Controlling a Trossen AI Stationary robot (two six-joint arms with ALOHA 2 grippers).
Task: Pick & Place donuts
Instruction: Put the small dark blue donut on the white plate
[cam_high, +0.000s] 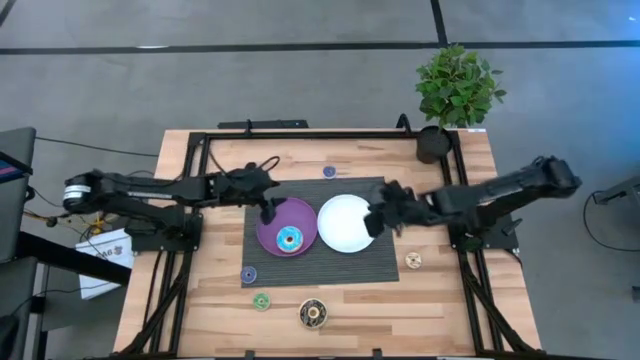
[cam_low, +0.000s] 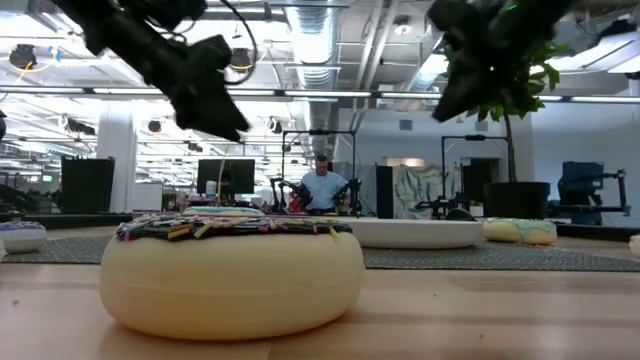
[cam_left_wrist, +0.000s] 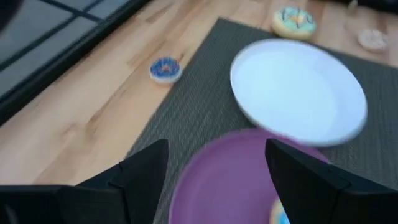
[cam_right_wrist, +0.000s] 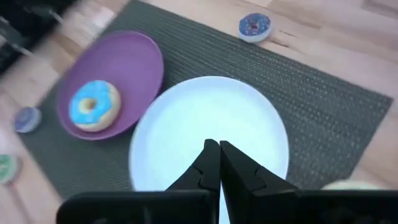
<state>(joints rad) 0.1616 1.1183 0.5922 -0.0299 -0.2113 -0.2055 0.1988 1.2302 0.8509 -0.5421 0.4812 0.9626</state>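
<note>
A cyan-iced donut (cam_high: 289, 238) lies on the purple plate (cam_high: 270, 236), also seen in the right wrist view (cam_right_wrist: 93, 106). My left gripper (cam_left_wrist: 217, 180) hangs open above that plate's left part, high over it in the low view (cam_low: 215, 100). My right gripper (cam_right_wrist: 217, 165) is shut and hovers over the white plate (cam_right_wrist: 186, 124), near its right rim (cam_high: 372, 222). Loose donuts rest flat on the wood: a blue one (cam_high: 329, 172) at the far side, and purple-blue (cam_high: 248, 274), green (cam_high: 261, 301), dark brown (cam_high: 313, 314) and cream (cam_high: 413, 261) ones toward the near side.
Both plates sit on a dark woven mat (cam_high: 300, 272). A potted plant (cam_high: 455, 95) stands at the far right corner. Another cream donut with cyan icing (cam_left_wrist: 294, 22) lies to the right of the white plate. A person (cam_low: 322, 185) is far off in the room behind.
</note>
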